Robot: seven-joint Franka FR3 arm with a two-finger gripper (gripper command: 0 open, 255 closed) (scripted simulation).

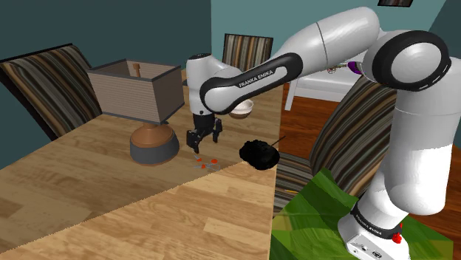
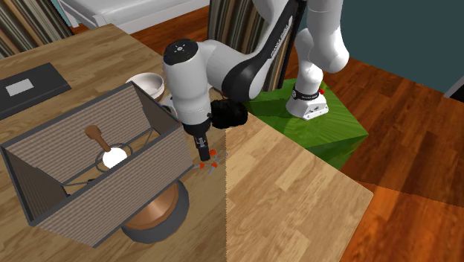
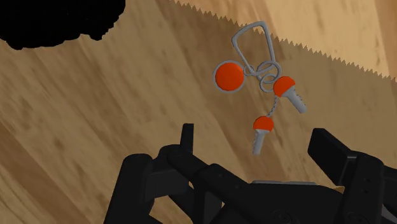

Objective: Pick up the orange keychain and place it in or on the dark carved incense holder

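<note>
The orange keychain (image 1: 209, 161) (image 2: 212, 159) lies flat on the wooden table (image 1: 111, 199): a grey clip and rings with an orange disc and two orange-capped keys (image 3: 261, 83). My black gripper (image 1: 205, 140) (image 2: 201, 158) (image 3: 257, 149) hangs just above it, pointing down, open, with nothing between its fingers (image 3: 186, 137). One key lies between the fingertips and is not touched. The dark carved incense holder (image 1: 258, 153) (image 2: 227, 114) (image 3: 57, 22) sits close by near the table's edge, at the keychain's right in the shoulder view.
A table lamp with a ribbed square shade (image 1: 137, 92) (image 2: 89, 175) and a round copper base (image 1: 154, 144) stands right next to the gripper. A white bowl (image 1: 240, 108) (image 2: 145, 82) sits behind. Striped chairs (image 1: 52, 81) surround the table. A dark flat item (image 2: 30, 85) lies further along the table.
</note>
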